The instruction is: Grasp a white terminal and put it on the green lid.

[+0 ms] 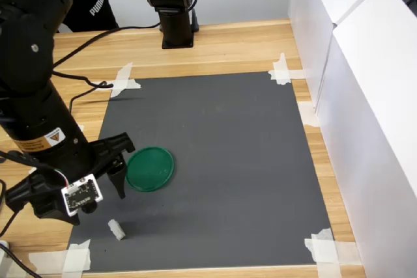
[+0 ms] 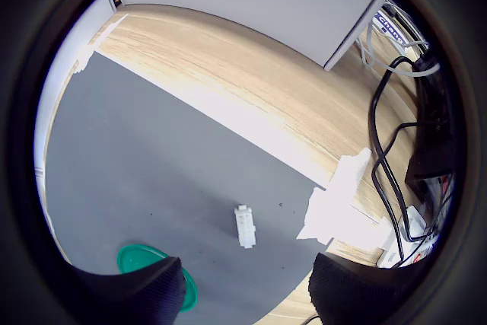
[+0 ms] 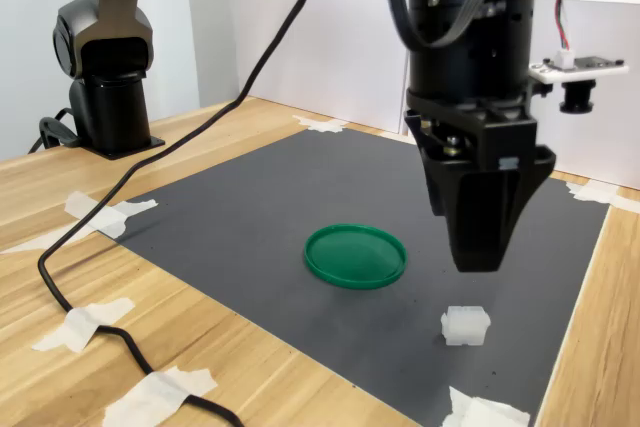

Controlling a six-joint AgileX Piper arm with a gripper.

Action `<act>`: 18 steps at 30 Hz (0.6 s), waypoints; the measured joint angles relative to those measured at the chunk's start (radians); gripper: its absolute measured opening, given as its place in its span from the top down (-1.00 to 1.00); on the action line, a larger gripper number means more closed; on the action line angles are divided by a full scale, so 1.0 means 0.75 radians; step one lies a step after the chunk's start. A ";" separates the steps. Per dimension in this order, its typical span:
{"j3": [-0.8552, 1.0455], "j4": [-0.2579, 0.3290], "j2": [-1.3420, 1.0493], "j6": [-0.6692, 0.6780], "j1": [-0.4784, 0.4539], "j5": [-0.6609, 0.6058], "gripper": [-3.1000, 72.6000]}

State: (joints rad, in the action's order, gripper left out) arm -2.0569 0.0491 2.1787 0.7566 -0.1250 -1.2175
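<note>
The task is at its beginning, as I judge it: the small white blocky plastic terminal (image 1: 116,228) lies alone on the dark grey matte mat (image 1: 228,161), not on the flat round dark-green plastic lid (image 1: 150,168) and not touching it. In the second exterior view the terminal (image 3: 465,325) is near the lid (image 3: 356,254), at the second exterior view's right and closer to the camera. Grasping, lifting and placing are all left to do.

The black tool (image 1: 116,172) hangs above the mat, between lid and terminal in the first exterior view, and holds nothing. In the wrist view its two dark fingertips (image 2: 144,288) stand spread apart, with the terminal (image 2: 245,226) seen in the gap between them but farther off.

The lid is smooth and a little glossy, with a low raised rim. The terminal is semi-opaque white, with small ribs or steps on its body. The mat is flat and dull, fixed by torn pieces of white masking tape (image 1: 280,69) to the light wooden bench (image 1: 228,43), which shows a fine grain. White panels (image 1: 365,96) stand at the first exterior view's right.
</note>
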 joint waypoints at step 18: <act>-0.002 -0.005 0.036 -0.154 0.046 -0.004 -0.92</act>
State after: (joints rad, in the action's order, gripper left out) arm -2.0588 0.0450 2.2055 0.6412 -0.0908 -1.2205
